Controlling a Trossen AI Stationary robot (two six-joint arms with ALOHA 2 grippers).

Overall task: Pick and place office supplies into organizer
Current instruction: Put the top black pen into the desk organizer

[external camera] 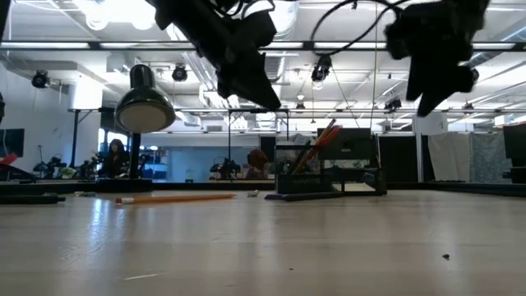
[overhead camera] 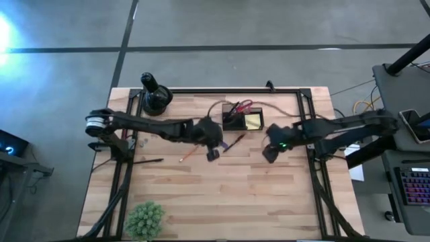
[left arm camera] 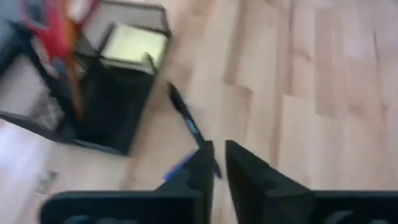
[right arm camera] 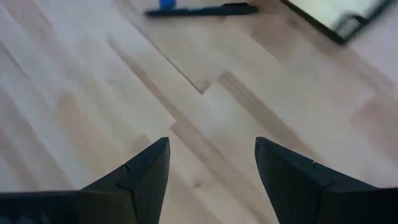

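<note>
Organizer (overhead camera: 242, 119) is the black mesh desk box near the table's far edge, at about 12 o'clock from the middle; red-handled scissors (overhead camera: 243, 105) and a couple of thin orange sticks that look like pencils (external camera: 316, 141) stand up in its taller section, and one square yellow sticky-note pad (overhead camera: 254, 121) lies flat in the low tray part beside it.

Left gripper (overhead camera: 213, 152) hangs above the wood at roughly 7 o'clock from the box, fingers nearly pinched together with only a thin slit between them and nothing in them; right under its tips lies one black pen (overhead camera: 233, 142) with a blue-purple bit on it, flat on the table. Right gripper (overhead camera: 270, 153) hovers at about 5 o'clock from the box, fingers spread wide, empty.

One orange pencil (overhead camera: 193, 154) lies loose at 9 o'clock of the left gripper. Table (overhead camera: 228, 202) is pale wood planks; one round black lamp (overhead camera: 155, 96) sits at the far-left corner, one fuzzy green plant (overhead camera: 145, 219) at the near-left.
</note>
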